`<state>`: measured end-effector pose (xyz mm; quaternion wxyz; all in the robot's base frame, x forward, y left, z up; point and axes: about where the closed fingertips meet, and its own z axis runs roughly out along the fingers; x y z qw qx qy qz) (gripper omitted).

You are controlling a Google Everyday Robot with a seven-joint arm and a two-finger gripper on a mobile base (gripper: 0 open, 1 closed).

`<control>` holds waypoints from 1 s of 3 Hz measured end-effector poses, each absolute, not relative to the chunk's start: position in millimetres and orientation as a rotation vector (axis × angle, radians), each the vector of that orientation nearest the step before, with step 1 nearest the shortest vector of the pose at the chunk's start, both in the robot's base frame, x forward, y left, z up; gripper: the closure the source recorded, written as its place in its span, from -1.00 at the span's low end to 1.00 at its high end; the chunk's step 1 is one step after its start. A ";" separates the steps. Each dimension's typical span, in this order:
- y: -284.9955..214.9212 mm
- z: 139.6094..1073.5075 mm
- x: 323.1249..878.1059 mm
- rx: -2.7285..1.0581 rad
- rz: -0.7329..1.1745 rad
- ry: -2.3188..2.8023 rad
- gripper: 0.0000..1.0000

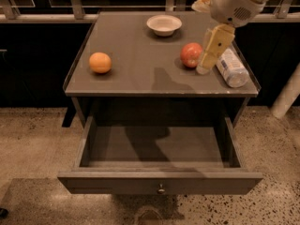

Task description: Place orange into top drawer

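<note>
While my gripper (207,60) hangs over the right of the table (140,76), just beside the apple (190,55), it is open. The orange (100,62) lies at the left; the top drawer (159,183) stands open. Risk: descending here would take the apple instead.

The orange (100,62) is light orange, the apple (190,54) red, the bowl (164,25) white, the bench (136,46) grey, the top drawer (117,183) grey-brown. The cream gripper (205,65) hangs beside the apple.
</note>
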<state>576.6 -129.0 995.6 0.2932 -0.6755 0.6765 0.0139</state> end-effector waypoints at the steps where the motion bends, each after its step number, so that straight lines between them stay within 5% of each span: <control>1: -129.7 994.1 574.7 -1.801 0.037 1.807 -1.00; 3: -107.2 971.5 597.2 -1.624 0.154 1.689 -1.00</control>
